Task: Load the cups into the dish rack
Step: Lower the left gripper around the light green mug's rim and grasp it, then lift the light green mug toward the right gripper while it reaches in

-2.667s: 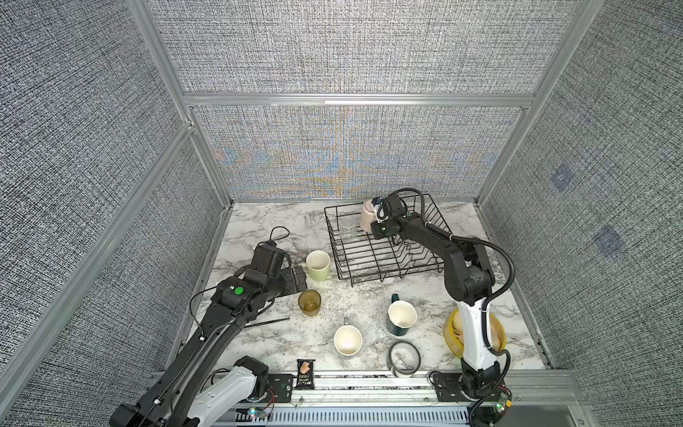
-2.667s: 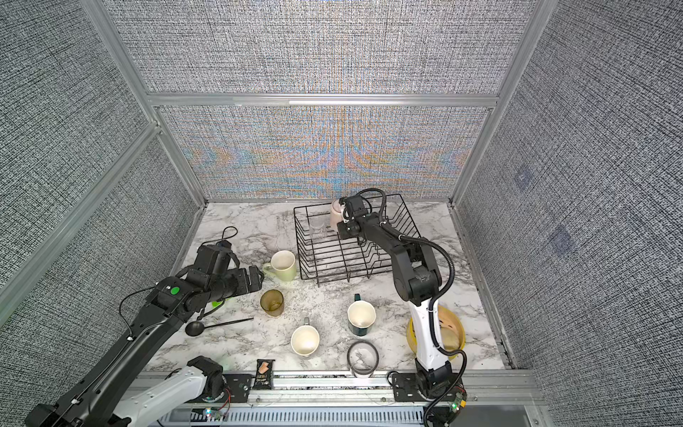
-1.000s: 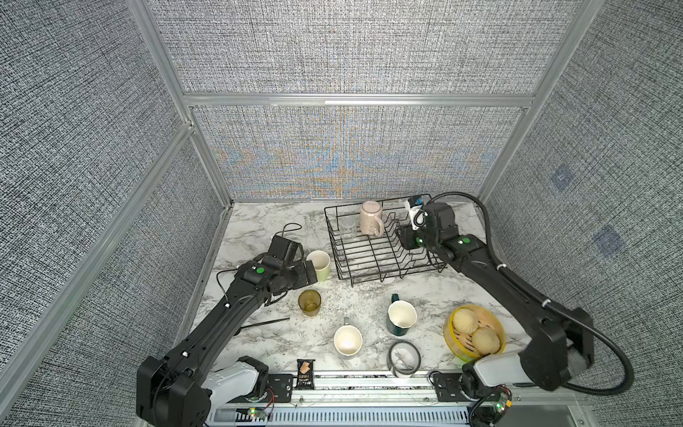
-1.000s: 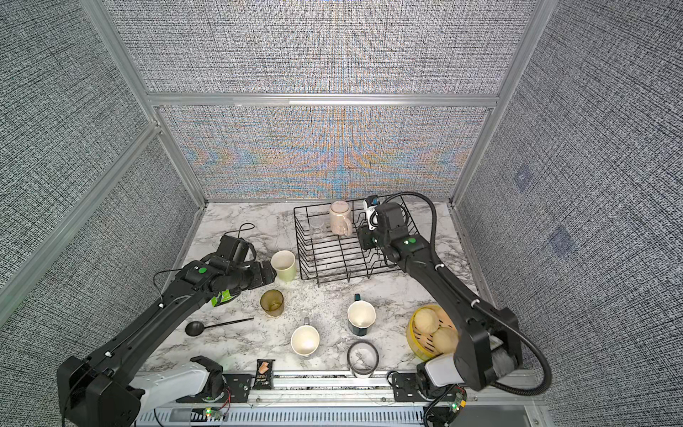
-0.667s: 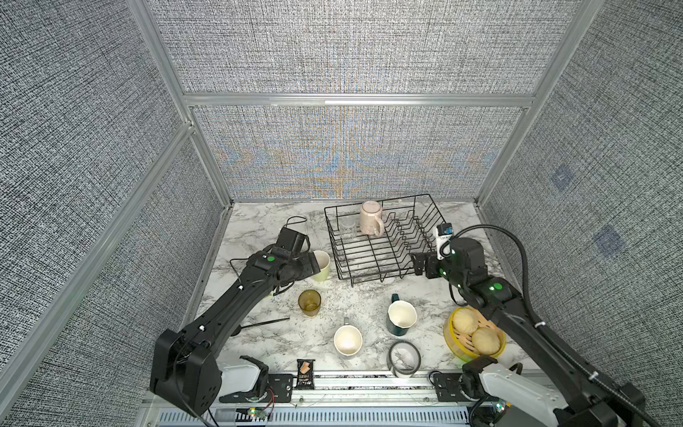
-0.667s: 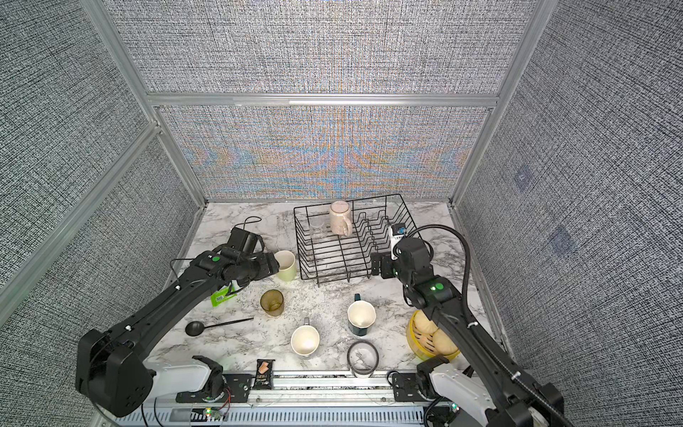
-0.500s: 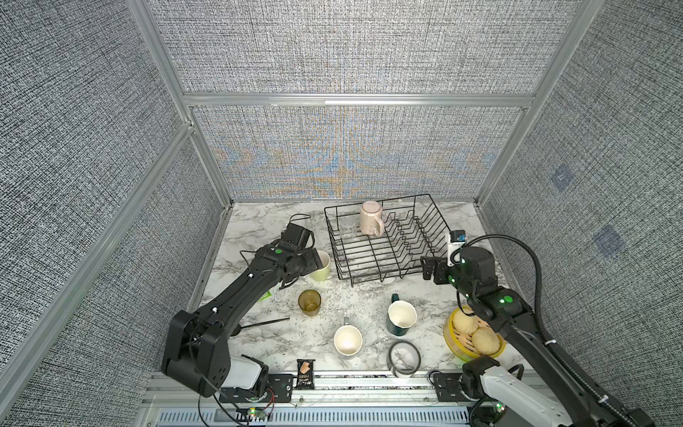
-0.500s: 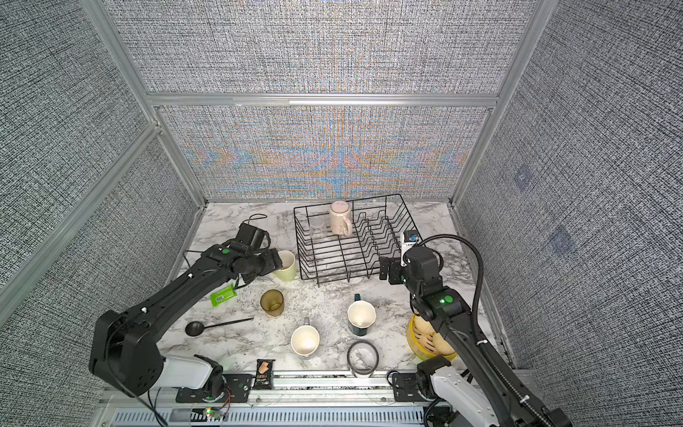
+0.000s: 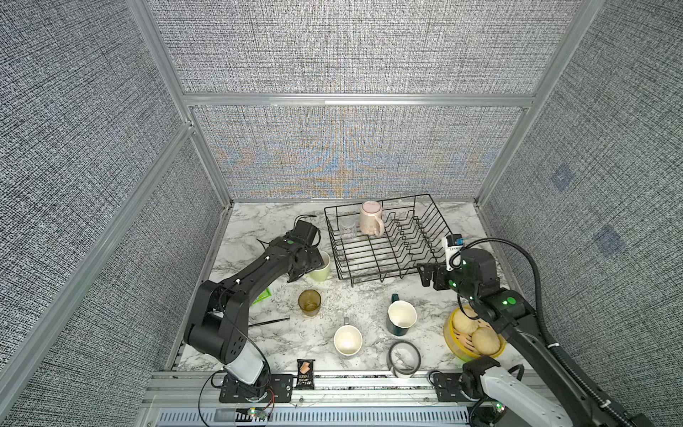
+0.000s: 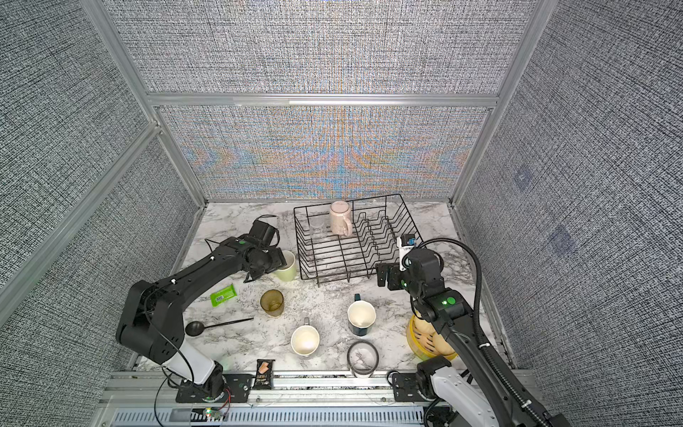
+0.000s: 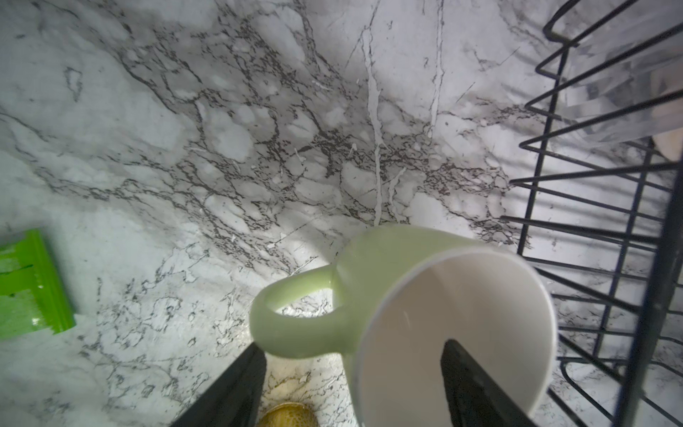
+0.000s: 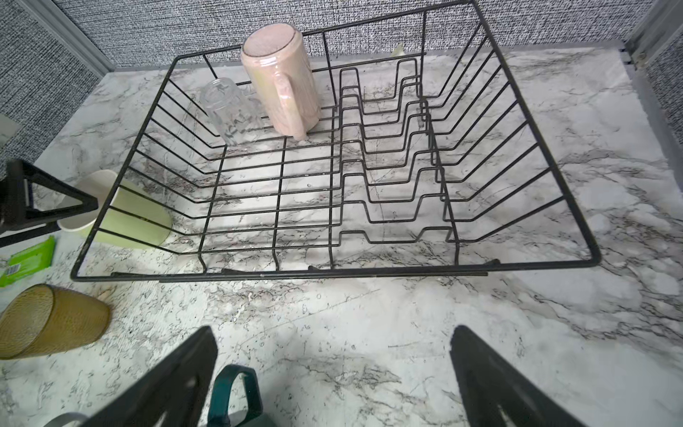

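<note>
Left pincer: the left pincer [image 11: 353, 345] is low over the pale green mug [image 11: 406, 277]. Its two fingers are apart. One finger dips inside the mug's mouth. The other sits outside, right by the handle. They are not squeezing the mug.
Pale green mug: it stands mouth up on the tabletop [image 9: 364, 301], just left of the dish rack [image 9: 373, 255], by the rack's near left corner. I cannot tell if it touches the wires.
Right pincer: the right pincer [image 12: 332, 332] hangs in the air by the rack's near right corner. Its fingers are wide apart and hold nothing.
Dish rack: it sits in the middle of the tabletop, toward the far side.
In the rack: the pink mug [image 9: 369, 218] stands upside down in the far left part. The small clear glass [image 9: 348, 229] is just left of it.
Cups outside the rack: the amber tumbler [image 9: 309, 302] stands close to the green mug, on its near side. The grey mug [image 9: 347, 340] is near the front, in the middle. The dark teal mug [image 9: 401, 318] is to its right, close to the right pincer, with its handle pointing far.
In the way: the rack's tall left wall stands between the green mug and the rack's floor. Zigzag wires fill the rack's right half.
Other things: a tape ring [image 9: 403, 356] lies near the teal mug. A yellow basket [image 9: 451, 342] of buns [image 9: 467, 321] sits at the near right, partly under the right arm. A green packet [image 10: 223, 294] and a black spoon [image 10: 193, 328] lie on the left. A snack packet [image 9: 305, 371] lies at the near edge.
</note>
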Controlling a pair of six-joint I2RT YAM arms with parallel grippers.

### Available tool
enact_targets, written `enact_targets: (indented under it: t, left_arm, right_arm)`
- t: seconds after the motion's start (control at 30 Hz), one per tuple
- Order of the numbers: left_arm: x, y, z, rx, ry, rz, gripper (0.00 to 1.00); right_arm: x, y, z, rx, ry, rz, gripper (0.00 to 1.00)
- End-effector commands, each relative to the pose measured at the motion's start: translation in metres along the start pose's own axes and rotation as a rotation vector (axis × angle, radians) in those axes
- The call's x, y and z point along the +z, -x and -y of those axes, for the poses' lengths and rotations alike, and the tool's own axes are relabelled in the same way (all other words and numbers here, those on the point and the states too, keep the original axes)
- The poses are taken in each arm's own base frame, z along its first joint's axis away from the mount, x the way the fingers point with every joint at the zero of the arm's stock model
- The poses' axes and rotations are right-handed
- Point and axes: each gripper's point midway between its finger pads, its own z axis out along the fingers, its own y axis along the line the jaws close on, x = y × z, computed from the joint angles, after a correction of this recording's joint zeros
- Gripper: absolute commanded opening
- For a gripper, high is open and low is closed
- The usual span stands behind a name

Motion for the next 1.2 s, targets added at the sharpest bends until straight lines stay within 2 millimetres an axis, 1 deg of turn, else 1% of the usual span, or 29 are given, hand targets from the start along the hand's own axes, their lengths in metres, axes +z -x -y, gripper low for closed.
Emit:
enact_targets:
  t: [0.0,0.13,0.27,0.33,0.37,0.43,0.6,0.63,0.7,0.87,1.03,1.07,1.17]
  left_arm:
    - [0.005,0.004,-0.003,-0.005,0.014,0.01,0.73]
    - [0.015,0.002,-0.005,0.008,0.021,-0.016,0.62]
    - [0.027,-0.001,-0.005,0.014,0.02,-0.049,0.45]
    - [0.03,-0.002,-0.005,0.017,0.019,-0.063,0.35]
    - [0.03,-0.003,-0.005,0.022,0.019,-0.068,0.29]
    - [0.029,-0.003,-0.007,0.028,0.022,-0.069,0.24]
    - [0.022,-0.001,-0.012,0.036,0.023,-0.052,0.17]
    - [0.021,0.0,-0.013,0.037,0.021,-0.051,0.14]
    - [0.017,0.0,-0.015,0.041,0.016,-0.049,0.0]
    - [0.006,0.002,-0.015,0.055,-0.004,-0.041,0.0]
    - [-0.014,0.003,-0.01,0.072,-0.059,-0.015,0.0]
    - [-0.02,0.004,-0.007,0.076,-0.078,-0.007,0.0]
    - [-0.037,0.005,0.003,0.092,-0.158,0.013,0.0]
  right_arm:
    - [-0.001,-0.006,-0.003,0.001,0.019,-0.029,0.99]
    - [-0.005,-0.005,-0.004,0.004,0.024,-0.022,0.99]
    - [-0.008,-0.004,-0.003,0.007,0.023,-0.014,0.99]
    - [-0.01,-0.005,-0.003,0.011,0.024,-0.015,0.99]
    - [-0.011,-0.005,-0.004,0.013,0.026,-0.014,0.99]
    - [-0.013,-0.004,-0.004,0.015,0.029,-0.01,0.99]
    - [-0.017,-0.002,-0.005,0.018,0.033,-0.001,0.99]
    - [-0.018,-0.002,-0.005,0.019,0.034,0.0,0.99]
    - [-0.019,0.0,-0.007,0.025,0.045,0.005,0.99]
    - [-0.019,0.001,-0.012,0.026,0.076,0.016,0.99]
    - [-0.019,0.001,-0.015,0.047,0.093,0.023,0.99]
    - [-0.02,0.002,-0.018,0.051,0.109,0.026,0.99]
    - [-0.026,0.004,-0.038,0.044,0.219,-0.002,0.99]
